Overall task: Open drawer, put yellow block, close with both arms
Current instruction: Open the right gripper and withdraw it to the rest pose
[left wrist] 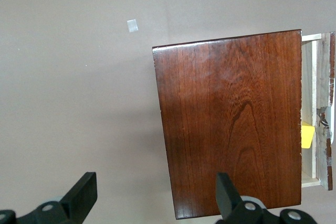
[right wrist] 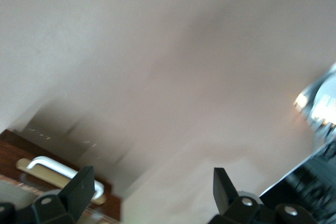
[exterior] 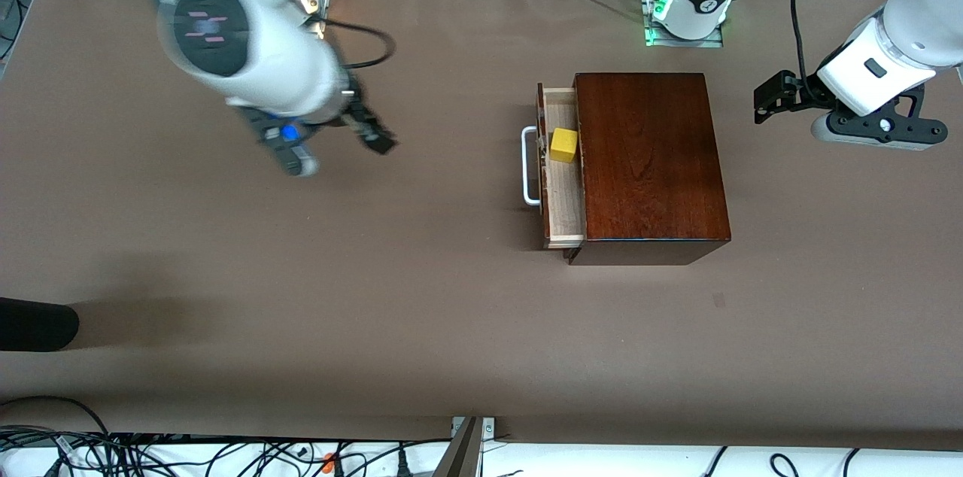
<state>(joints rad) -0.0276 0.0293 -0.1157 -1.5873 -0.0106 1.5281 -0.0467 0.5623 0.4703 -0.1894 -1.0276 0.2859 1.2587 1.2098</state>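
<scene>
Brown matte covering spreads over the whole bench point(exterior: 451, 311), plain and smooth, with cables trailing along the edge nearest the front camera.

Toward the right arm's end, the right gripper point(exterior: 342, 135) hangs over bare bench, well apart from the box, blurred; its jaws are spread wide with nothing between them. Its wrist view shows both black fingers point(right wrist: 79, 187) standing apart over the bench, with the white handle point(right wrist: 63, 171) off at the frame's edge.

Near the middle stands the box point(exterior: 647, 161), a glossy dark reddish-brown wooden block with flat top and visible grain. Its drawer point(exterior: 563, 191) is pulled partly out toward the right arm's end, showing a pale, raw light-wood floor and walls. The handle, a white U-shaped bar, sits on the drawer's front. The block point(exterior: 564, 145), a small bright yellow cube with crisp edges, lies in the drawer, close against the box's opening, clear of both grippers.

Toward the left arm's end, the left gripper point(exterior: 775, 97) hovers over bare bench just beside the box. Its jaws are spread and empty; in its wrist view the black fingers point(left wrist: 81, 192) stand apart, the box's top beneath them and a sliver of yellow in the drawer at the edge
</scene>
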